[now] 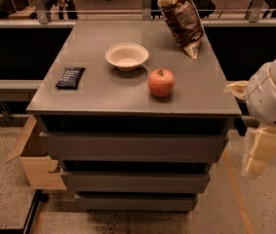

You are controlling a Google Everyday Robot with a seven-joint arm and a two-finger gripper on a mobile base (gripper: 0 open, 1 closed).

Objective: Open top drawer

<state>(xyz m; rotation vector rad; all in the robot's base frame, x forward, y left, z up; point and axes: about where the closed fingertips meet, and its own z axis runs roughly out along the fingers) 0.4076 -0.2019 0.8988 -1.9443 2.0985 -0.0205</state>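
Top drawer (132,147) sat directly under the counter top (103,99). It was the widest grey front in the stack, flat, no handle, with a dark gap above its upper edge. It looked shut or nearly so, the front roughly level with the counter's front edge.

Gripper (255,165) hung off the cabinet's right front corner, below the white arm housing (274,94) and apart from the drawer. Nothing was seen in it. Its fingers were spread wide.

Step judged: approach, no contact yet. With no handle, the best bet was probably to hook the upper edge through the dark gap, or catch the right end of the front. Then pull straight out, level, no skew, so the box would not bind. Target had to be the widest front, not the mid drawer (135,181) or the narrowest drawer (135,202) below.

On the counter were a bowl (127,56), apple (161,82), chip bag (181,18) and dark packet (70,77), none blocking. The apple sat near the front edge and might roll if the cabinet got jerked. Cardboard box (35,162) stood on the floor at the left, beside the lower drawers and out of the pull path. The way to the drawer's right end looked free.
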